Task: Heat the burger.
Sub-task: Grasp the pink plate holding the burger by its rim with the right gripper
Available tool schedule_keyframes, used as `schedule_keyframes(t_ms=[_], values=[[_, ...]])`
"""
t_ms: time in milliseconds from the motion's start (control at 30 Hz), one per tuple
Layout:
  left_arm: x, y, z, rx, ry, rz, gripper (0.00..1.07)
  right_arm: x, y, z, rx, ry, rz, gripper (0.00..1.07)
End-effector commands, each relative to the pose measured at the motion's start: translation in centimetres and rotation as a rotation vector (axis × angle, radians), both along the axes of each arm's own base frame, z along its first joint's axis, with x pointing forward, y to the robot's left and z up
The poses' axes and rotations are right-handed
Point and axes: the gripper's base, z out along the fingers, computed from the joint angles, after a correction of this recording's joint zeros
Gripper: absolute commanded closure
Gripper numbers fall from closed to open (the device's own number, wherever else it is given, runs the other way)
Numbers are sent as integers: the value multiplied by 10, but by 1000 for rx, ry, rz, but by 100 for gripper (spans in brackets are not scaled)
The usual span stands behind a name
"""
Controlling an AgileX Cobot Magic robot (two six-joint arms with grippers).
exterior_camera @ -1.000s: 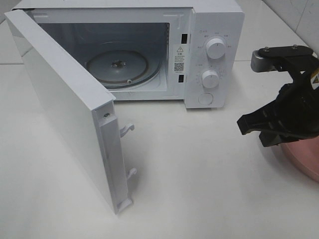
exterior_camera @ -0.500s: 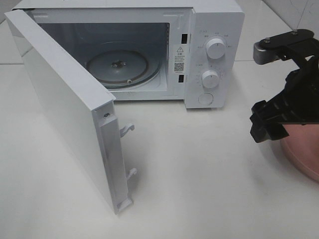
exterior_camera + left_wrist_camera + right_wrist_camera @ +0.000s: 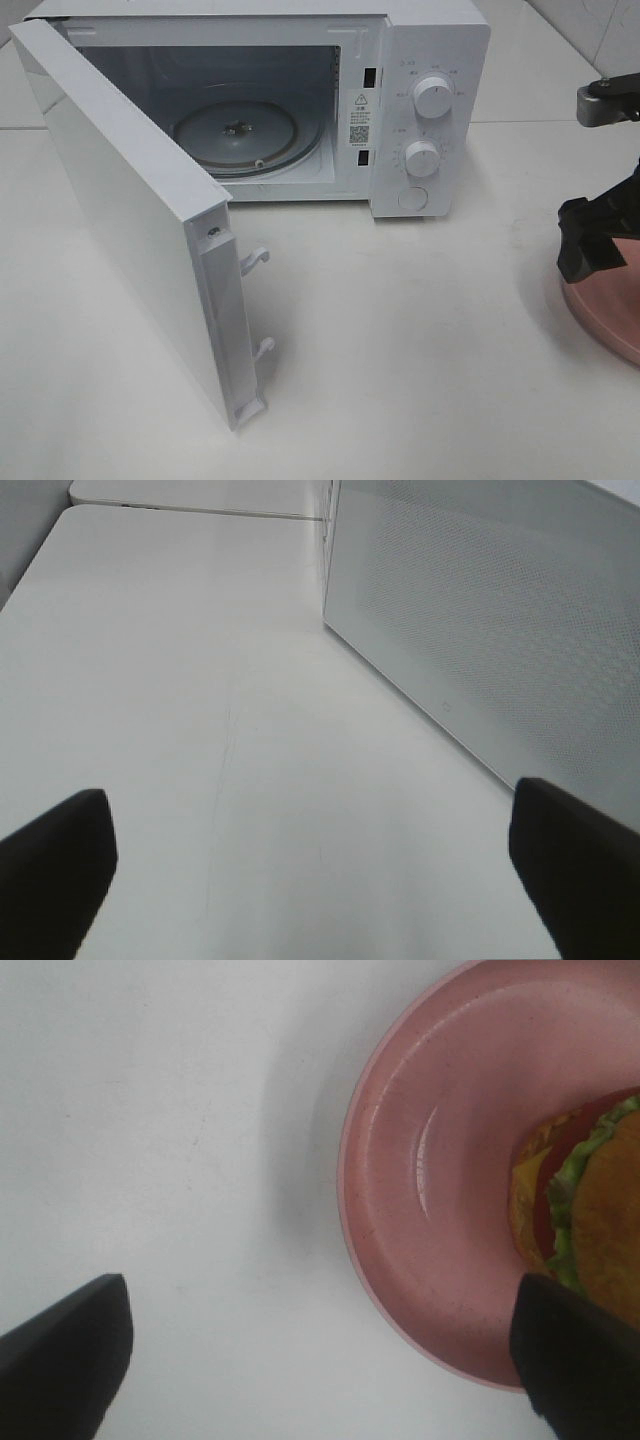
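The left claw (image 3: pixel 315 875) hangs low over the bare surface (image 3: pixel 420 350). Its two fingers stand wide apart and it holds nothing. Its wrist view shows the outer face of the door (image 3: pixel 480 630) just beside it. I judge it is parked there to leave the opening free.

The door (image 3: pixel 130 230) of the microwave (image 3: pixel 430 60) is swung fully outward to the left. The cavity is exposed, and the glass turntable (image 3: pixel 235 135) inside is bare, ready to receive a load. The two knobs (image 3: pixel 432 97) sit on the panel to the right of the cavity.

The right claw (image 3: pixel 320 1355) is at the far right, above the near rim of the pink plate (image 3: pixel 440 1210). Its fingers are spread as wide as the view shows, and nothing is between them.

The burger (image 3: pixel 590 1210) rests on the plate, toward the side away from the claw, and the frame edge cuts part of it off. In the high view only the plate's rim (image 3: pixel 605 320) shows.

Judgement: the heating step is not yet begun. The next move calls for the right claw to centre over the burger or take the plate rim, then carry it leftward into the cavity.
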Motion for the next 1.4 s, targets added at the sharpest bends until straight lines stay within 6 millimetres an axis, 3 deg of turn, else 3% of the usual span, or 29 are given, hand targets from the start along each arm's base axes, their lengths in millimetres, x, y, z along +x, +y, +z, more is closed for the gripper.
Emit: schedule_keyframes(t_ms=[33, 367, 700, 1100, 1400], values=[[-1, 0, 0, -10, -3, 1, 7, 3, -1, -4, -12, 25, 21, 9], [-1, 0, 0, -10, -3, 1, 7, 20, 2, -22, -25, 85, 26, 10], [-1, 0, 0, -10, -3, 1, 7, 34, 6, -53, -20, 136, 32, 12], [-1, 0, 0, -10, -3, 1, 7, 47, 0, -82, -3, 164, -11, 14], [-1, 0, 0, -10, -3, 1, 7, 51, -1, -86, -6, 134, -30, 15]])
